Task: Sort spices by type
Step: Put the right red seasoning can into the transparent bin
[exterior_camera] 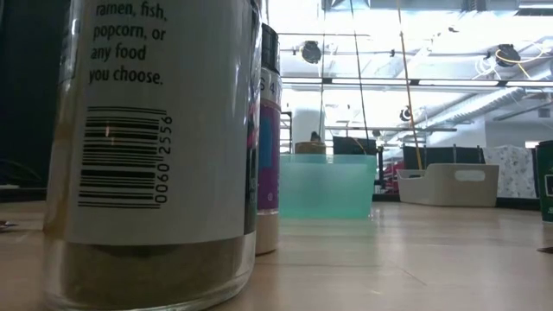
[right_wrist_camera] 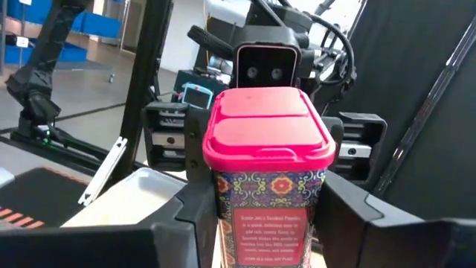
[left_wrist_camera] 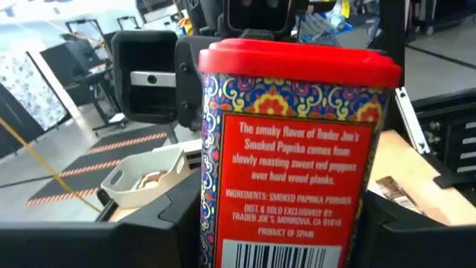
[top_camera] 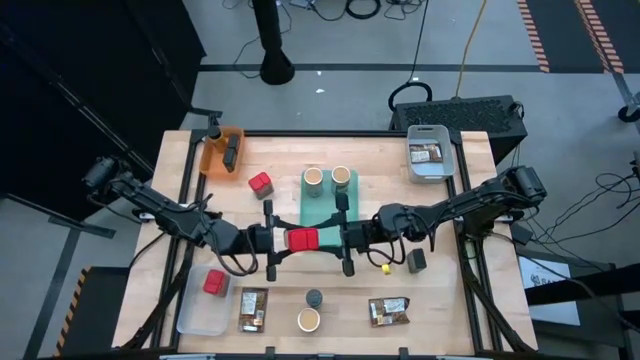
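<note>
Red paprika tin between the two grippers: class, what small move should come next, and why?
Probably the left gripper should finish closing on the red paprika tin before the right gripper lets go. The tin hangs above the table with both grippers' fingers flanking it, so this looks like a handover, and releasing early might drop it.

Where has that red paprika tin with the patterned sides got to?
In the high view the red paprika tin is mid-table between the left gripper and the right gripper, just in front of the teal tray.
</note>
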Controlling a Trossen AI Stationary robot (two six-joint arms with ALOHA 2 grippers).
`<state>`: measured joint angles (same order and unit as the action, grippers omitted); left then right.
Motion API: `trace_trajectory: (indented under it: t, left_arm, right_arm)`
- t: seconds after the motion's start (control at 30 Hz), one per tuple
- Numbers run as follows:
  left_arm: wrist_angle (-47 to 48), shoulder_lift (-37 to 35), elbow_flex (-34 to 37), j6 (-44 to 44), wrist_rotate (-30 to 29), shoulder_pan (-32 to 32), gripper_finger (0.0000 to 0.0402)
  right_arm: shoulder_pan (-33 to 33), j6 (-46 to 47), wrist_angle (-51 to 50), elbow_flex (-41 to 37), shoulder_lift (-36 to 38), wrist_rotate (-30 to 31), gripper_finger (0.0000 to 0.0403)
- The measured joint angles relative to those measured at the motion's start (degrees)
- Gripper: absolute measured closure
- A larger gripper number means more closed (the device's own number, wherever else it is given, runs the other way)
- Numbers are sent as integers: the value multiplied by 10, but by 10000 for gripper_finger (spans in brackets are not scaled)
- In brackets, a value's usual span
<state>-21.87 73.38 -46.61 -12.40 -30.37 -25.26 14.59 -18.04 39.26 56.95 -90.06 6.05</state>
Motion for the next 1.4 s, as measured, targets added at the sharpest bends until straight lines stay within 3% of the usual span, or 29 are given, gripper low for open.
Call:
trace_trajectory:
  t: [0.13,0.3,0.5,0.87,1.13,1.4]
  left_arm:
    - [4,0,0,14,-13,-1,179]
    - [10,0,0,16,-56,-7,124]
    - [69,-11,0,16,-70,-16,84]
    - [212,-68,-15,76,-79,-43,81]
    - [227,-97,-49,25,-76,-28,81]
    - [223,-68,-49,11,18,23,81]
  right_arm:
    - [0,-2,0,0,0,5,252]
    - [1,-7,3,0,0,23,252]
    - [2,-11,-37,0,9,52,252]
    - [1,1,-139,1,22,112,252]
    - [1,0,-167,2,22,136,252]
    - [1,9,-229,36,21,136,252]
